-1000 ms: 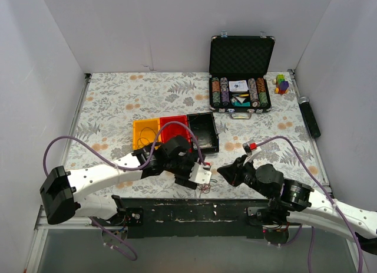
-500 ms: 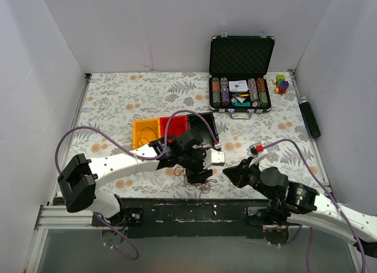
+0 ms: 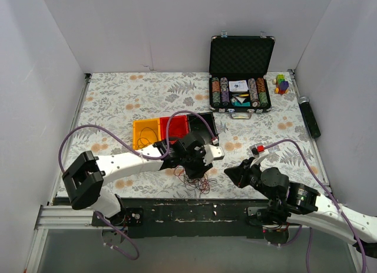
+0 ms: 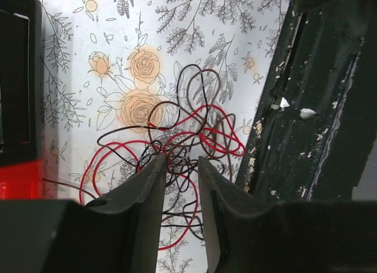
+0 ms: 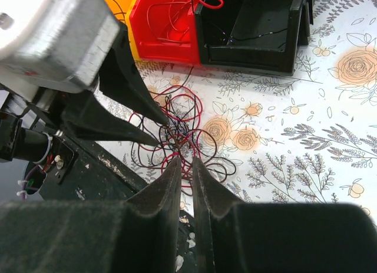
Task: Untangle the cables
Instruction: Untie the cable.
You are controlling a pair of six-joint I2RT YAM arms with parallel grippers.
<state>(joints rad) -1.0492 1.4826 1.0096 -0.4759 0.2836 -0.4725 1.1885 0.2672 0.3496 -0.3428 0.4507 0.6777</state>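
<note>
Floral table (image 3: 118,102), cables (image 4: 194,137) beneath narrowly parted left claw (image 4: 179,161), right claw (image 5: 186,161) narrow, alongside.

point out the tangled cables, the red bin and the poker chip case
tangled cables (image 4: 179,144), left wrist view, middle of the knot
red bin (image 5: 168,31), right wrist view, its inner floor
poker chip case (image 3: 241,56), top external view, its open lid

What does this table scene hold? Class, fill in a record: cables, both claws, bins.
cables: red and black tangle near the table's front edge
left claw: over the tangle, fingers narrowly apart
right claw: pointed at the tangle, gap too thin to judge
bins: yellow bin, red bin, black bin, side by side behind the tangle
</note>
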